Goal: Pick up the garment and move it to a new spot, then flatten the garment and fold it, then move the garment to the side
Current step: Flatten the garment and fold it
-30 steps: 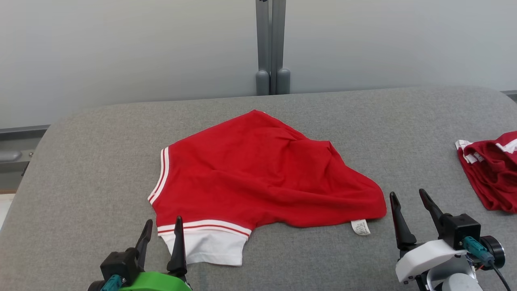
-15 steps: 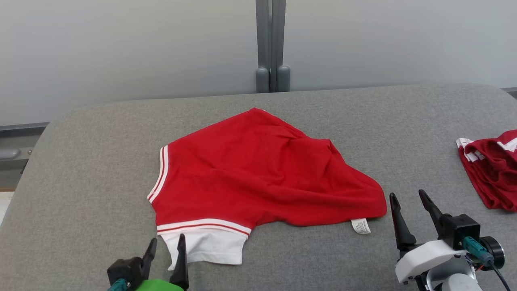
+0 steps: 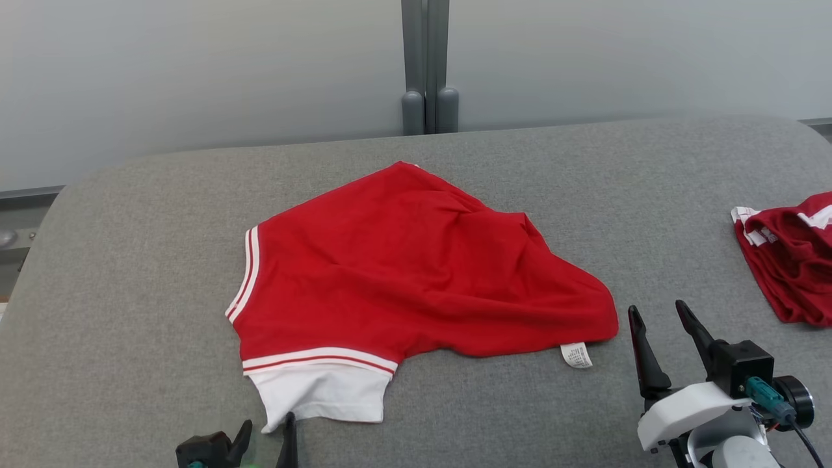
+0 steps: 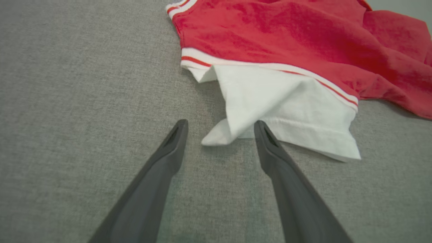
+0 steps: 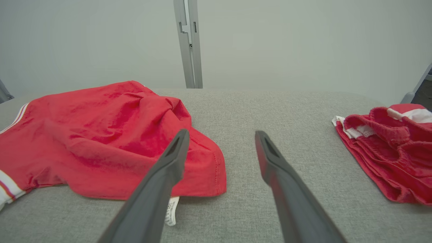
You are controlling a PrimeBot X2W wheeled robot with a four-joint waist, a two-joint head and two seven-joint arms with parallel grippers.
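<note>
Left gripper (image 3: 266,429) and right gripper (image 3: 656,311) both spread wide, holding nothing.
The left points low by the worktop's (image 3: 130,260) near edge, the white corner (image 4: 216,136) between its tips; the right stands beside the label (image 3: 577,355). The red garment (image 3: 416,273) lies rumpled mid-worktop.

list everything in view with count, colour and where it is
garment: 1, red with white striped trim and a white sleeve, lying rumpled mid-table
care label: 1, white, poking out from the garment's near right hem
second garment: 1, darker red with white trim, bunched at the table's right edge
table: 1, grey fabric top, under everything
post: 1, grey, upright behind the table
wall: 1, pale grey, at the back
left gripper: 1, dark, lower left, jaws open at the white sleeve's corner
right gripper: 1, dark, lower right, jaws open, beside the garment's right corner
</note>
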